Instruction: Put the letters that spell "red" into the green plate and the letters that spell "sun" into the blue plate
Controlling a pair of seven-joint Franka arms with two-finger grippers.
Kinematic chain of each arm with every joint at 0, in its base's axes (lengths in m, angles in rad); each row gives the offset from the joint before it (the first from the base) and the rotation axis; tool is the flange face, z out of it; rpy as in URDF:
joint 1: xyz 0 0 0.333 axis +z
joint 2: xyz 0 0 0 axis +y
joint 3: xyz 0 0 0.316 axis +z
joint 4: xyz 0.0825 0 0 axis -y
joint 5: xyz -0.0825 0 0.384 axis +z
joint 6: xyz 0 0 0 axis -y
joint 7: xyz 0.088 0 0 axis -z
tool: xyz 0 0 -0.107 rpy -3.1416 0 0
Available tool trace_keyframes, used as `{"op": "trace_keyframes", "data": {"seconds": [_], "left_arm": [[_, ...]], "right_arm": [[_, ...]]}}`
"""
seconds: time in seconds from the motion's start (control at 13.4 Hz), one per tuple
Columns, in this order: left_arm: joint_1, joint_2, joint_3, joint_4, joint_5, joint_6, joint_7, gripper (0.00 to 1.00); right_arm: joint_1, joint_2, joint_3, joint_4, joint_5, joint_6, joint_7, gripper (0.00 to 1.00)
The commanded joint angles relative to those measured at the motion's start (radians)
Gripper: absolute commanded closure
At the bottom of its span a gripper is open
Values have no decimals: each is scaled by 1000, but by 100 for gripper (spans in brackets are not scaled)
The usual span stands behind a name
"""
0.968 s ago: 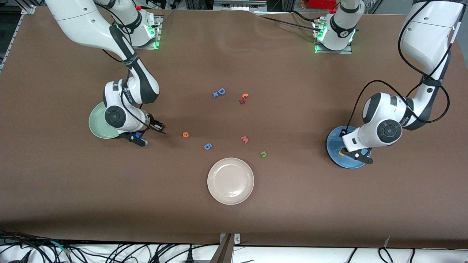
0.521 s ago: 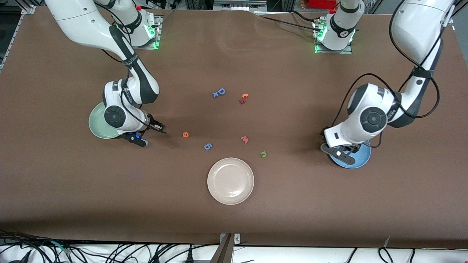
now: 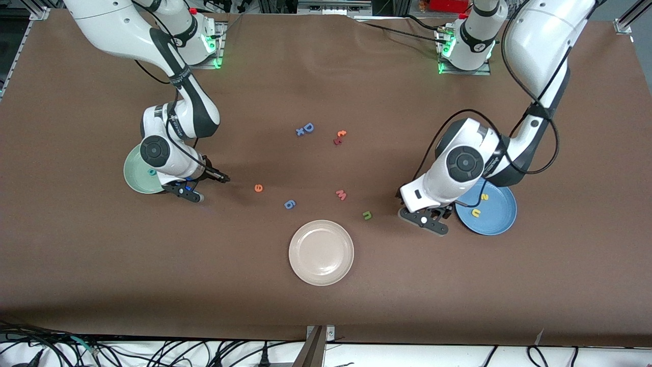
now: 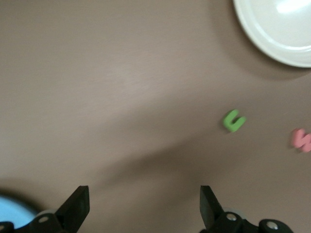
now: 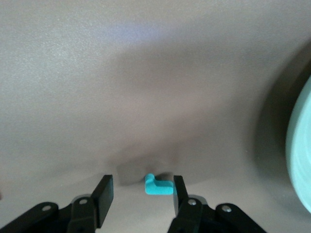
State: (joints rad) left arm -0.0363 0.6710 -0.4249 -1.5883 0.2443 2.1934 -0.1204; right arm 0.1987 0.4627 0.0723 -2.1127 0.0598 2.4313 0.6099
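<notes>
Brown matte covering, faintly creased, spread over the whole table (image 3: 102,265). The left gripper (image 3: 425,219) had come off the blue plate (image 3: 496,219) in the last second and hung over bare table between that plate and the green "n" (image 3: 367,215), its jaws spread wide and empty. That uncovered the plate's load: the yellow "s" (image 3: 485,197) and yellow "u" (image 3: 476,212) lay in it, so by my reading "sun" lacked only the "n", still on the table near the beige plate (image 3: 321,252).

The right gripper (image 3: 216,177) had barely shifted, low over the table just beside the green plate (image 3: 135,178). Its jaws stood part-spread around the teal "r" (image 5: 158,186), which touched one finger with a gap to the other, so it was not pinched. A teal letter, likely the "d" (image 3: 152,172), lay in the green plate; the orange "e" (image 3: 259,188) remained on the table, toward the middle.

All three plates were round, shallow and smooth with a slight sheen. The letters were small, flat, matte foam cut-outs, light enough to slide or stick to a finger. The pink "w" (image 3: 341,194), blue "6" (image 3: 289,204) and blue "D" (image 3: 307,128) lay untouched.
</notes>
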Motion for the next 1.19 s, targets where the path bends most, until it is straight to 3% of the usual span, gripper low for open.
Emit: {"op": "trace_keyframes", "data": {"seconds": [0.0,0.22,0.45,0.6,0.74,0.89,1.12], "left_arm": [[-101,122,23,138,-16,-11,-1,0],[-135,192,29,149,75,122,71,2],[-163,214,29,140,157,164,111,3],[-174,214,29,134,202,164,122,17],[-177,229,29,136,208,164,123,22],[-194,234,29,137,210,167,122,22],[-200,237,29,136,245,167,122,43]], "right_arm": [[1,-27,-3,-66,-8,64,-25,42],[1,-26,-11,-66,-8,61,-27,42],[1,-24,-11,-66,-8,58,-27,65],[1,-24,-11,-66,-8,58,-27,77],[1,-24,-11,-64,-8,58,-27,84],[1,-24,-11,-62,-8,57,-27,85],[1,-33,-11,-21,-8,-10,-32,85]]}}
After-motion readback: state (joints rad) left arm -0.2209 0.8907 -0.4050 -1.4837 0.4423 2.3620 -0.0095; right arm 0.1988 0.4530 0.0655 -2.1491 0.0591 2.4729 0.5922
